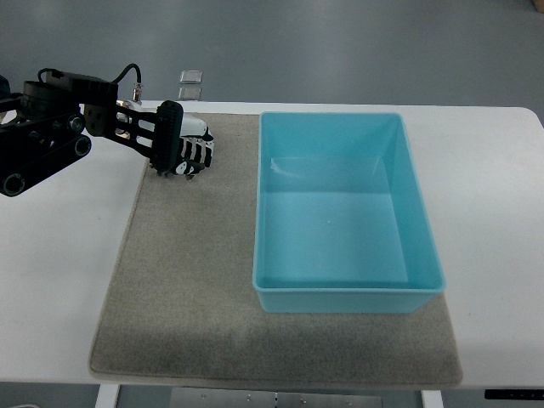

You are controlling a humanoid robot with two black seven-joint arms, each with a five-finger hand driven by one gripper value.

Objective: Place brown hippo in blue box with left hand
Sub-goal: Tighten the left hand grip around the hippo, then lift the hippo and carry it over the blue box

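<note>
Top view showed the left hand [180, 146] near the table's [59, 255] far-left corner, over the mat [187, 280]; whether its fingers held anything I could not tell. No brown hippo was visible, and the blue box [344, 212] lay empty mid-table. Judging by this, lifting the hand up from the mat came next.

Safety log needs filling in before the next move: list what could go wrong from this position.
1. No brown hippo shows anywhere; the blue box looks empty and the left hand sits over the mat's far corner. If the toy is under that hand, the grip cannot be checked.
2. The hand is left of the box, so a low sweep right might clip its near wall and shove it.
3. The cable looped above the wrist could snag as the arm swings.
</note>
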